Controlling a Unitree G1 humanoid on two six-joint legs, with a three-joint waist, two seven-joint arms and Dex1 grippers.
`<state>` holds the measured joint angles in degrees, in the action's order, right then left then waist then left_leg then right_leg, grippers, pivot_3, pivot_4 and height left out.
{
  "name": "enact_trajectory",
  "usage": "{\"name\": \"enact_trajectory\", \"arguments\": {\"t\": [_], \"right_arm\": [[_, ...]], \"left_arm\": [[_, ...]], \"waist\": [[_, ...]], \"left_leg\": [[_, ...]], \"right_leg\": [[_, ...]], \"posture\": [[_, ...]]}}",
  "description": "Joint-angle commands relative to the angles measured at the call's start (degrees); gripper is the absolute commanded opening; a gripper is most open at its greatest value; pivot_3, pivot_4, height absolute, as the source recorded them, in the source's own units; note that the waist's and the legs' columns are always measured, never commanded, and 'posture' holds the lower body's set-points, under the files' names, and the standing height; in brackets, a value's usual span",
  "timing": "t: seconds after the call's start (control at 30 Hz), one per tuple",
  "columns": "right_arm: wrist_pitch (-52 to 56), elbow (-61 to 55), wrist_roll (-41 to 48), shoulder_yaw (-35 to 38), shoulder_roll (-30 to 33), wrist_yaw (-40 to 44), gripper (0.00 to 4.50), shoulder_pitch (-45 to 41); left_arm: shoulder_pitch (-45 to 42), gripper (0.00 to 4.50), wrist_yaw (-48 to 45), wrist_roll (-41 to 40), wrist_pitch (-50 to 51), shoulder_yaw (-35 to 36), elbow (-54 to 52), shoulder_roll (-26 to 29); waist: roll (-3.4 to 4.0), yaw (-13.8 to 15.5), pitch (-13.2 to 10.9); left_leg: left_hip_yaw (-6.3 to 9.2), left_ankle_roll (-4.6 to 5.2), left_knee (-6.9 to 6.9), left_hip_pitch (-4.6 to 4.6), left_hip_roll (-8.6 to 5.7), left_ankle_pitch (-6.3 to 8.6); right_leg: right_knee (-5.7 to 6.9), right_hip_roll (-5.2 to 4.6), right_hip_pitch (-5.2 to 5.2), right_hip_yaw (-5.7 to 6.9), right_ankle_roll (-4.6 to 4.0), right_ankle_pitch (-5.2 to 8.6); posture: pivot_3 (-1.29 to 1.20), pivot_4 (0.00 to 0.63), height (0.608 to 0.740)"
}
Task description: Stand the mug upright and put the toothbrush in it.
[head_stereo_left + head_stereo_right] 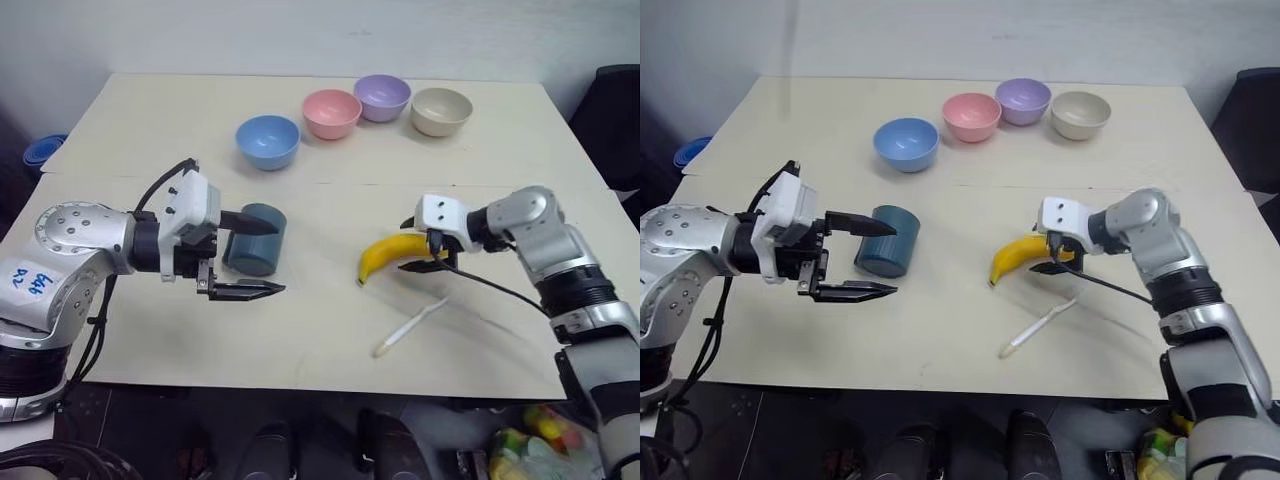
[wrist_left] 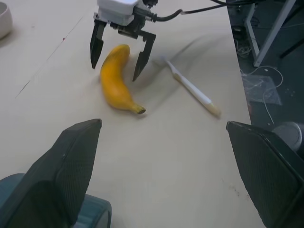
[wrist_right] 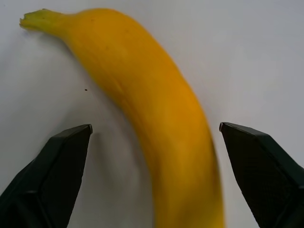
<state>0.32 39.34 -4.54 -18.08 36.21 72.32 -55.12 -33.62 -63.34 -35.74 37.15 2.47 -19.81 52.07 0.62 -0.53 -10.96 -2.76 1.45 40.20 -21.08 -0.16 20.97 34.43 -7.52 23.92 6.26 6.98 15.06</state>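
Step 1, mug not yet upright: mug lies on its side on worktop, left claw spread wide beside it, prob. not touching. Right claw apart, straddling banana; toothbrush lies nearby. Next: close on mug, tip upright.

On the table the mug lies on its side at the left. The banana is well to its right, and the toothbrush lies just in front of the banana, nearer the front edge. Behind them, four bowls stand in a row along the far part of the table.
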Motion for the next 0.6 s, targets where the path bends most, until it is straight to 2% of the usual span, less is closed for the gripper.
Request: {"name": "enact_trajectory", "arguments": {"t": [0.03,0.07,0.17,0.3,0.37,0.43,0.6], "right_arm": [[-1.92,6.84,-2.07,0.18,-2.56,-3.21,4.11,-4.1],[-2.73,8.57,-2.58,0.1,-3.13,-3.44,3.92,-4.64],[-4.94,10.78,-3.33,0.01,-3.47,-2.74,2.96,-4.93],[-4.12,7.37,-1.37,0.78,-2.54,1.59,1.73,-2.65],[-2.63,3.32,-0.07,2.09,-2.09,1.82,1.66,-0.59],[2.49,-3.91,2.0,6.14,-1.94,-3.26,1.66,2.64],[20.04,-34.64,6.71,19.76,6.36,-10.21,1.66,20.37]], "left_arm": [[-1.33,4.5,-0.52,2.11,-2.36,-1.29,-0.62,0.02],[-1.42,4.5,-0.49,2.35,-2.48,-1.58,-0.63,-0.01],[-1.51,4.5,-0.41,2.27,-2.37,-1.6,-0.66,-0.21],[-1.16,4.5,-0.41,2.56,-2.64,-1.67,-0.55,-0.42],[-1.25,4.5,-0.2,2.38,-2.64,-1.81,-0.5,-1.02],[-1.87,4.5,0.48,1.35,-2.09,-2.0,-0.62,-2.75],[-2.87,4.5,0.06,0.55,-1.24,-4.02,-0.37,-6.57]], "waist": [[0.0,-0.51,0.0],[0.0,-0.98,0.0],[0.0,-1.12,0.0],[0.0,-0.98,0.0],[0.0,-0.98,0.0],[0.0,-0.88,0.0],[0.07,0.72,-0.04]], "left_leg": [[0.0,0.0,0.0,0.0,0.0,0.0],[0.02,0.0,0.0,0.0,0.01,0.0],[0.1,-0.02,-0.05,0.0,0.04,-0.01],[0.12,-0.02,-0.01,-0.02,0.02,-0.01],[0.15,-0.02,-0.01,-0.02,0.02,-0.01],[0.19,-0.02,-0.01,-0.03,0.02,-0.01],[0.27,-0.02,0.03,-0.16,-0.02,-0.01]], "right_leg": [[0.01,0.0,0.0,0.0,0.0,0.0],[0.02,0.01,0.0,0.0,0.0,0.0],[0.01,0.02,0.0,0.05,-0.03,0.02],[0.01,-0.03,-0.02,0.05,-0.03,0.02],[0.01,-0.02,-0.02,0.06,-0.03,0.02],[0.01,-0.03,-0.03,0.08,-0.03,0.02],[0.02,-0.07,0.02,0.13,-0.03,0.02]], "posture": [[0.0,0.15,0.74],[0.0,0.15,0.74],[0.0,0.15,0.74],[0.0,0.15,0.74],[0.0,0.15,0.74],[0.0,0.15,0.74],[0.0,0.15,0.74]]}}
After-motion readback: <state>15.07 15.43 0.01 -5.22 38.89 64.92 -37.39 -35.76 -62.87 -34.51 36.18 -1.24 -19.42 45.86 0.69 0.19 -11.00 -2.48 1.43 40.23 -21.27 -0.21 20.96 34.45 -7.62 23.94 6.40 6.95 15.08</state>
